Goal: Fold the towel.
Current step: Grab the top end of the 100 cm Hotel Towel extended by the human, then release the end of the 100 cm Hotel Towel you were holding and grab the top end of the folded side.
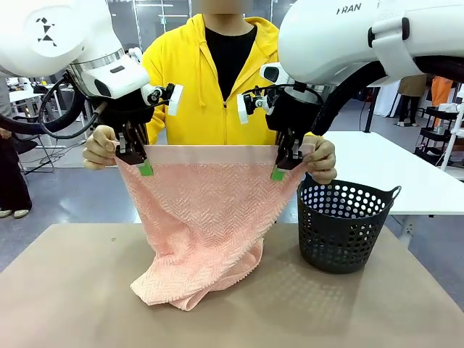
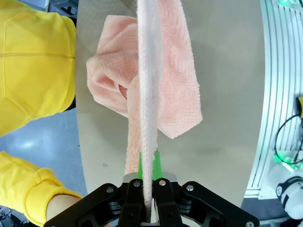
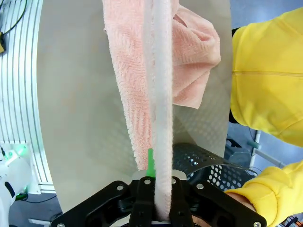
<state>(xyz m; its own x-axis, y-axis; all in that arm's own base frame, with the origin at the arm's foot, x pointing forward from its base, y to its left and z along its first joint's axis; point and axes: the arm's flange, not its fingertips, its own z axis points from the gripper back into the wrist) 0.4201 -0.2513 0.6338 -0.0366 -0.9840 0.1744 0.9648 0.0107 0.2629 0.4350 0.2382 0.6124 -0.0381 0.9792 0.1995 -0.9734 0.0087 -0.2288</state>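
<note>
The salmon-pink towel (image 1: 206, 210) hangs stretched above the table, its plain hem band along the top and its lower end bunched on the tabletop. My left gripper (image 1: 142, 164) is shut on the towel's upper left corner, my right gripper (image 1: 281, 168) on the upper right corner. A person in a yellow hoodie holds both corners too, one hand (image 1: 100, 148) just outside my left gripper and the other hand (image 1: 321, 161) outside my right. In the left wrist view the towel's edge (image 2: 147, 118) runs up from between the green pads (image 2: 157, 163); the right wrist view shows the towel (image 3: 158, 109) likewise.
A dark grey perforated basket (image 1: 341, 225) stands on the table just right of the towel, below my right gripper. The brown tabletop (image 1: 72, 290) spreads to the left and front. A white table (image 1: 406, 174) lies behind on the right.
</note>
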